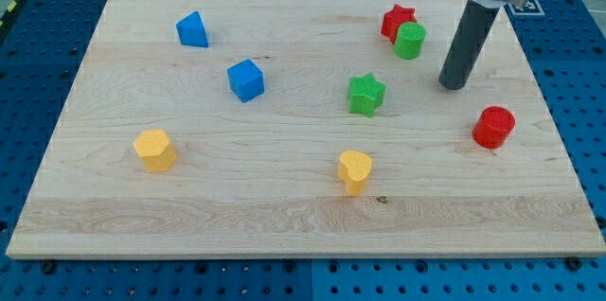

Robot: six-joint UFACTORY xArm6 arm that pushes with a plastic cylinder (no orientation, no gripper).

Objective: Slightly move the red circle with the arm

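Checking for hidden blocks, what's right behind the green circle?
The red star sits just behind the green circle, partly covered by it. Whether they touch cannot be told. My tip stands apart, toward the view's right.

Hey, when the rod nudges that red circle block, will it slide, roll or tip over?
The red circle stands on its flat end, short and wide, so it will probably slide rather than tip or roll. It looks like small rigid plastic, likely light. My tip sits up and to its left, apart; an off-centre push may swing it sideways on the wooden board.
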